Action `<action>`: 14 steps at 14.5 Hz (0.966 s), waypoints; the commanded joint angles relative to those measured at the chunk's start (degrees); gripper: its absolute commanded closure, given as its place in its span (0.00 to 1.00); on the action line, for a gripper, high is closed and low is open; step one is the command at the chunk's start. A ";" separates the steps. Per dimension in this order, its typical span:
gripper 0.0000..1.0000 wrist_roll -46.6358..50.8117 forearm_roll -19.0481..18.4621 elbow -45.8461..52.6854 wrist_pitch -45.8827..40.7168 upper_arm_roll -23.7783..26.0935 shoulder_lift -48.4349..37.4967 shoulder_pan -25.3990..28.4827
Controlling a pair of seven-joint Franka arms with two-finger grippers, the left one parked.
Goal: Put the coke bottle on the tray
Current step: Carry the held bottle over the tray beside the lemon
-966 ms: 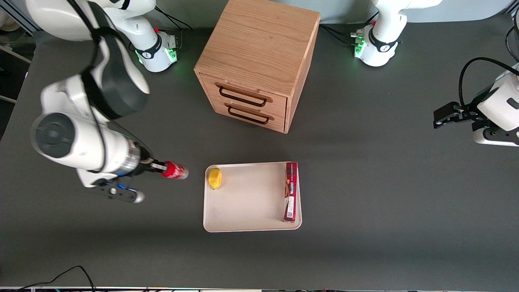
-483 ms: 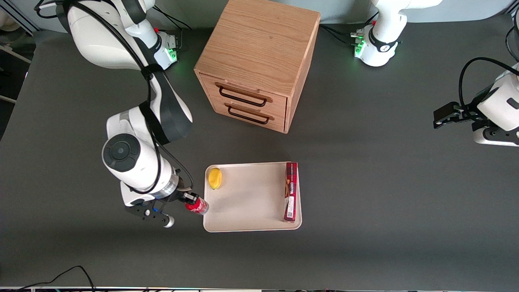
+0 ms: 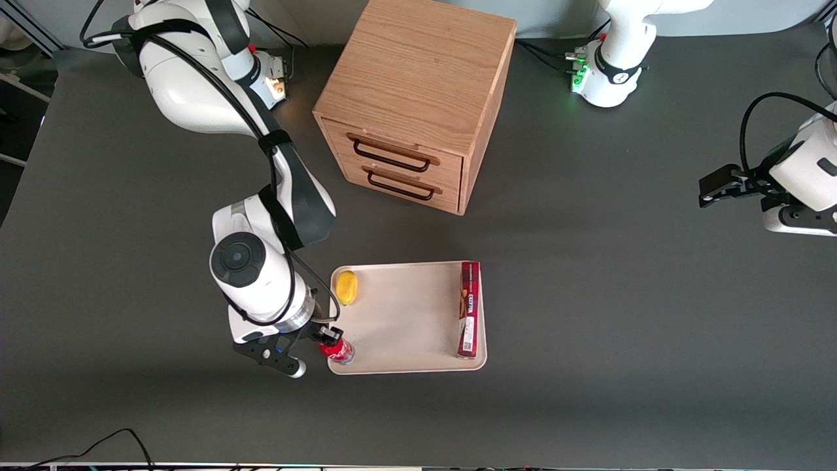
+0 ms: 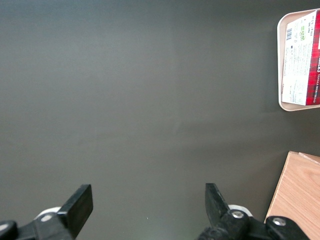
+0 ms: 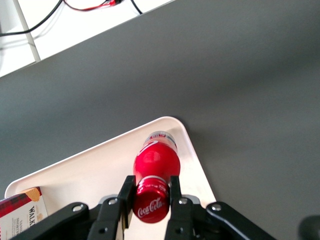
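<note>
My right gripper (image 3: pixel 325 337) is shut on the red cap of the coke bottle (image 3: pixel 337 350), a small red bottle with a silvery base. It holds the bottle over the tray's corner nearest the front camera at the working arm's end. In the right wrist view the fingers (image 5: pixel 126 196) clamp the cap, and the coke bottle (image 5: pixel 155 162) points down over the tray (image 5: pixel 100 170). I cannot tell whether its base touches the tray. The cream-beige tray (image 3: pixel 405 320) lies in front of the drawer cabinet.
A yellow lemon (image 3: pixel 346 287) lies in the tray's corner farther from the front camera, beside my arm. A long red box (image 3: pixel 469 309) lies along the tray's edge toward the parked arm. A wooden two-drawer cabinet (image 3: pixel 415 98) stands farther from the camera.
My right arm has swung toward the tray and nearer the front camera, carrying the bottle from the bare table to over the tray's corner. The bottle has been lowered.
</note>
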 commanded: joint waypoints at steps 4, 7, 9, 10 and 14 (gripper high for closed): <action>1.00 3.42 -0.59 2.31 0.24 -1.21 2.34 1.76; 1.00 3.60 -0.59 2.14 0.76 -1.21 2.78 2.02; 1.00 3.60 -0.59 2.05 0.94 -1.21 2.96 2.11; 0.79 3.60 -0.59 2.14 0.94 -1.21 3.22 2.11; 0.00 3.43 -0.68 2.05 0.94 -1.21 3.22 2.02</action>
